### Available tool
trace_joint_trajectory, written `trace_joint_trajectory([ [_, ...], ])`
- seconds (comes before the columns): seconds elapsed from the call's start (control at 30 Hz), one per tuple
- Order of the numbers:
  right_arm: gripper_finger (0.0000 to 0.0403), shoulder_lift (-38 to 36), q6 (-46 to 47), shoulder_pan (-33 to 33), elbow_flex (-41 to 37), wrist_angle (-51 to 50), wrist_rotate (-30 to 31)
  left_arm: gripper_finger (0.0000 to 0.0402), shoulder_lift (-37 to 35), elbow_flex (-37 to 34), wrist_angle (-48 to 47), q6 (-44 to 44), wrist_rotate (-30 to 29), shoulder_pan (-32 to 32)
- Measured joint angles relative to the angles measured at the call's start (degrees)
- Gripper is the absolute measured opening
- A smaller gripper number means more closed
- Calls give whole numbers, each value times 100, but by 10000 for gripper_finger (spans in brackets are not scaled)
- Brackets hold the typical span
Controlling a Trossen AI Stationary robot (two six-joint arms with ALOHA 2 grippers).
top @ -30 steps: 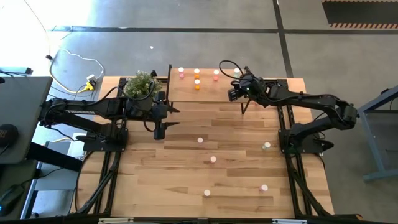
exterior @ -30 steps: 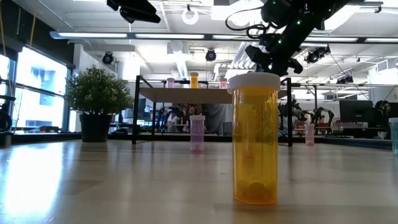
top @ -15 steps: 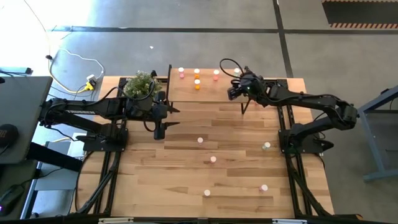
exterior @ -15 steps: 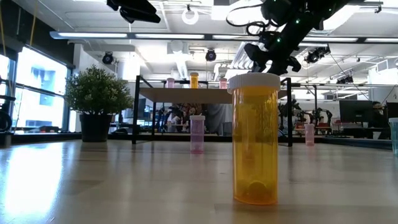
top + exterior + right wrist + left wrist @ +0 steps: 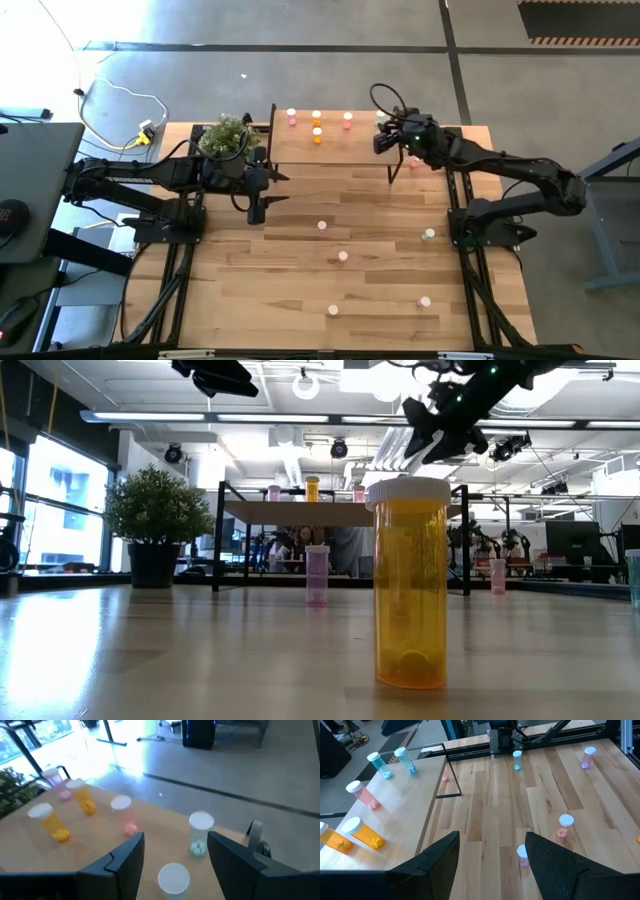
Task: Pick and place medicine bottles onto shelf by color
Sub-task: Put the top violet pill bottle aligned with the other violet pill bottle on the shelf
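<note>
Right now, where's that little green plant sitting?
In the high view the plant stands at the table's far left, just left of the shelf and beside the left gripper.

Six capped medicine bottles (image 5: 317, 133) stand upright on the wooden shelf (image 5: 340, 150).

a tall orange medicine bottle (image 5: 410, 582) with a white cap stands closest on the wooden tabletop (image 5: 200, 650). behind it, a pink bottle (image 5: 317, 574), a potted plant (image 5: 155, 520) and the shelf (image 5: 300, 512) (three bottles on top).
</note>
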Motion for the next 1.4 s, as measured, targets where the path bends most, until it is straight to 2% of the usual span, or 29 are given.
trace_joint_trajectory([
  [0.1,209,-204,-92,75,0,-4,-94,218,0,0,-12,-2,-2,0],
  [0.33,209,-625,-42,612,0,-383,-779,218,0,0,-22,-375,41,0],
  [0.5,209,-751,89,1262,0,-657,-787,218,-6,-93,81,-859,253,-77],
  [0.73,209,-732,553,2134,0,-981,-758,218,-2,-763,884,-1143,158,-395],
  [0.9,209,-732,768,2738,0,-979,-460,218,-2,-1229,1713,-1224,87,-690],
  [1.1,209,-732,919,3253,0,-986,-155,218,-2,-1963,2922,-1342,-420,-1162],
  [1.4,209,-732,1079,3572,0,-1000,251,218,121,-2607,3943,-1791,-2037,-1703],
])
